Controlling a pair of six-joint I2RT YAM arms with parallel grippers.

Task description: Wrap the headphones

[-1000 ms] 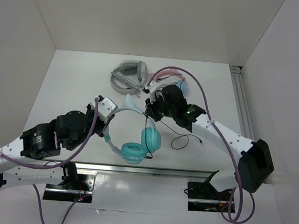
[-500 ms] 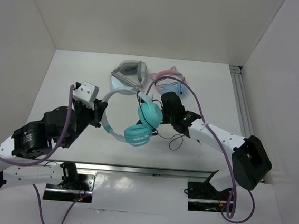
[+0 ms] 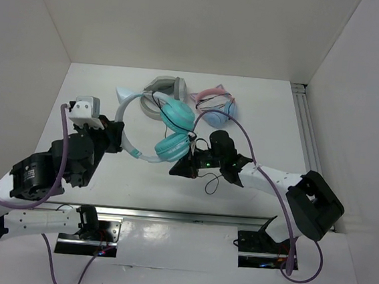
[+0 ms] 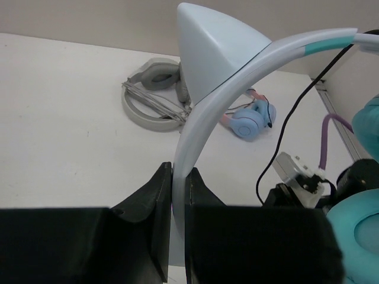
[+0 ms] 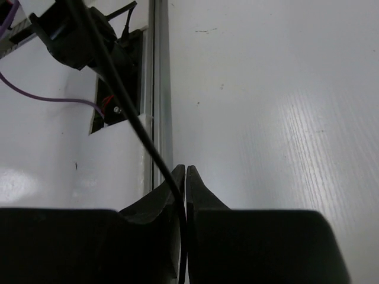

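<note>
The headphones are lifted off the table: two teal ear cups [image 3: 176, 115] hang from a pale headband [image 3: 127, 119] with a cat ear [image 3: 121, 94]. My left gripper [image 3: 113, 134] is shut on the headband; in the left wrist view the band [image 4: 237, 77] runs up from between my fingers [image 4: 178, 177]. The thin black cable [image 3: 211, 182] runs from the cups down to my right gripper [image 3: 177, 170], which is well above the table and shut on it. In the right wrist view the cable [image 5: 118, 89] passes between the closed fingertips [image 5: 185, 171].
Grey headphones [image 3: 162, 94] and pink-banded light-blue headphones [image 3: 216, 108] lie at the back of the table. An aluminium rail [image 3: 182, 216] runs along the front edge and another [image 3: 305, 126] along the right side. White walls enclose the table.
My left gripper has carried the headphones up and toward the back left. My right gripper has moved forward and left, lower, with the cable in it.
</note>
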